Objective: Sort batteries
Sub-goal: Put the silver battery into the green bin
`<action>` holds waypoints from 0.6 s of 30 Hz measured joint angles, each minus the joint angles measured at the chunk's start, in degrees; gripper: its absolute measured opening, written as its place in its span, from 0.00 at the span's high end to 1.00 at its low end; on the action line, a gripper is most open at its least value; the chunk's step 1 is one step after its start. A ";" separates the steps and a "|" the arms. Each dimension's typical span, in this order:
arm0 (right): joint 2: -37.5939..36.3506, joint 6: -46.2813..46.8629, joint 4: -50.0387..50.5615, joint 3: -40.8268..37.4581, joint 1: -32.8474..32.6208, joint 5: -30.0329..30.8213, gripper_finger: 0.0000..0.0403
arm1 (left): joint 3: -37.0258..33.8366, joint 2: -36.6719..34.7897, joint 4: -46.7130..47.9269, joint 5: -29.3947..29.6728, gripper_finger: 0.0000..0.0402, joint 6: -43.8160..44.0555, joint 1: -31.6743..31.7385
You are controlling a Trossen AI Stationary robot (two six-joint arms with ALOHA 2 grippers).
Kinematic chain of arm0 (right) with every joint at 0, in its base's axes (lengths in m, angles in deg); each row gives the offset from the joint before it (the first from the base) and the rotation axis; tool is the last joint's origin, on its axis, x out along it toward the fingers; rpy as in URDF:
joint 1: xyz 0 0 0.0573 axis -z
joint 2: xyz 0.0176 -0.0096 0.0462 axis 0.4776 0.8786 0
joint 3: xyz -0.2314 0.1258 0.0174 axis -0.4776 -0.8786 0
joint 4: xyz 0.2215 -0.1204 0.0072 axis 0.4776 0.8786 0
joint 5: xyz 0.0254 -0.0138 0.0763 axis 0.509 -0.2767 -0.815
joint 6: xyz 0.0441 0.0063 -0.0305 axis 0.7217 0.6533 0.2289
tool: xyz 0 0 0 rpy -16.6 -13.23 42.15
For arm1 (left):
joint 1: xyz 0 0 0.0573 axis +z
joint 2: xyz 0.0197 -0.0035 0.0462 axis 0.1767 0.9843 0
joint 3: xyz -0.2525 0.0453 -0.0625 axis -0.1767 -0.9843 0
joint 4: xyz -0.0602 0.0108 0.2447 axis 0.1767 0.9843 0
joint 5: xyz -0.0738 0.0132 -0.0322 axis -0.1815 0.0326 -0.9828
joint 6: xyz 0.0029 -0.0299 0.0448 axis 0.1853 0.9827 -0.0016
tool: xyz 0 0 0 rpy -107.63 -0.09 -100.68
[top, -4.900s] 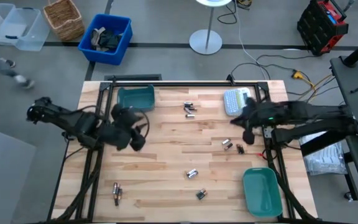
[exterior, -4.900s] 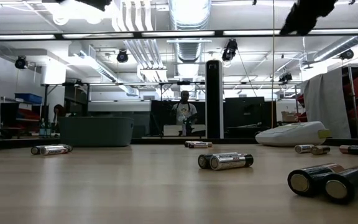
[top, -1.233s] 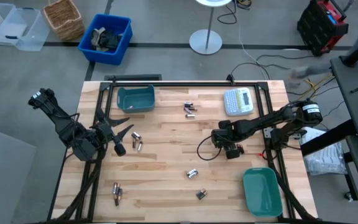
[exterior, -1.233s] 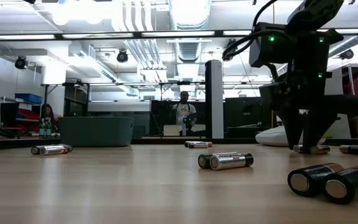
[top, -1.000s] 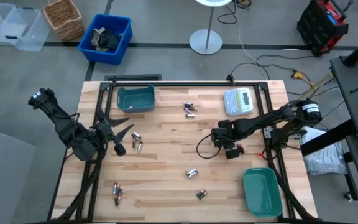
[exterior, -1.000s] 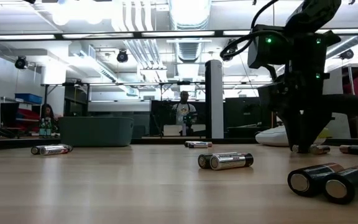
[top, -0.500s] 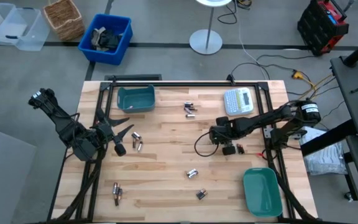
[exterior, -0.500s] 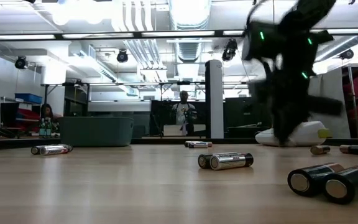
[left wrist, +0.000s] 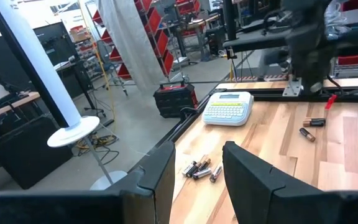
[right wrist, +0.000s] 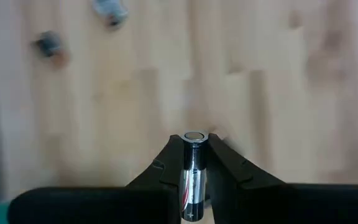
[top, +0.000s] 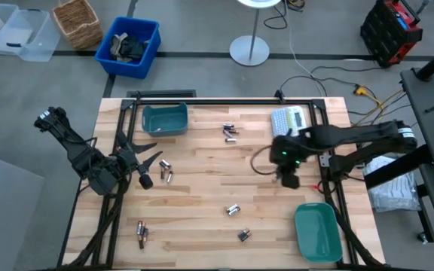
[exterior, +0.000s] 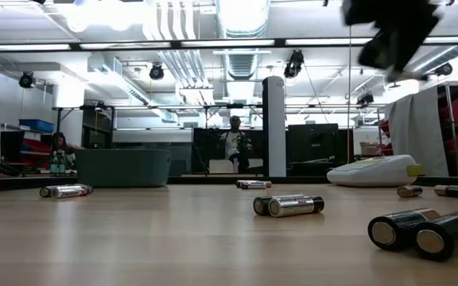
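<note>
The right gripper is clamped on 1 silvery battery, which stands upright between its 2 dark fingers above the wooden table. In the high view this gripper hangs over the table's right side, between the grey-white label maker and the teal bin near the front right corner.

The left gripper is raised at the table's left side with its jaws apart and nothing between them. A group of batteries lies just beside it. Behind it, toward the back edge, stands a second teal bin.

The other batteries are scattered on the wood: a small cluster at back centre, a pair at front centre, another nearer the front edge, and a group at the front left. In the low view, 2 dark cells lie closest at the right, with a silvery pair mid-table.
</note>
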 joint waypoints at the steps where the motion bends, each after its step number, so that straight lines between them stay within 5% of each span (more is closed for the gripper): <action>1: -0.90 1.44 1.02 -0.03 -1.50 -0.60 0.91 | 0.00 0.00 0.00 0.00 0.71 -0.01 0.00; 18: 0.40 35.92 3.48 -3.84 -43.35 1.96 0.91 | 0.03 0.80 -1.03 0.55 0.71 -0.46 0.02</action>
